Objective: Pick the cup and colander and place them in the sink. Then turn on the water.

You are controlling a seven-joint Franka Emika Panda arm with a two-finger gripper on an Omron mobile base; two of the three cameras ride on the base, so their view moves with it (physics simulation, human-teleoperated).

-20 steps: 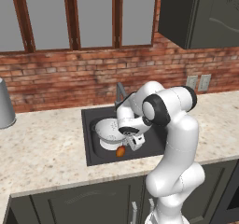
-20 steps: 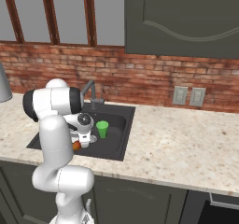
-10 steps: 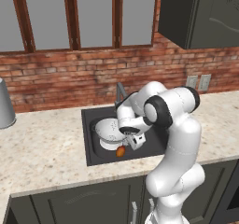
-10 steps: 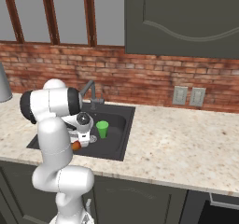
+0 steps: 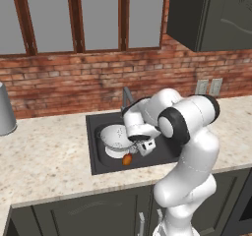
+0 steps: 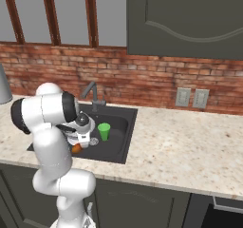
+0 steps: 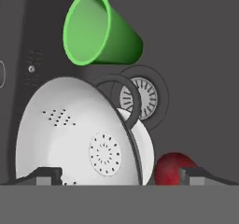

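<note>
The dark sink holds both task objects. The white perforated colander lies in its left half, tilted in the hand view with its ring foot toward the round drain. The green cup stands beyond the drain, apart from the colander. My gripper hovers low over the basin at the colander's edge, open, with nothing between its fingertips. The faucet stands at the back rim; no stream shows.
A small red-orange fruit lies in the sink beside the colander, near the front wall. A large grey metal cylinder stands far left on the speckled counter. Wall outlets sit on the brick backsplash.
</note>
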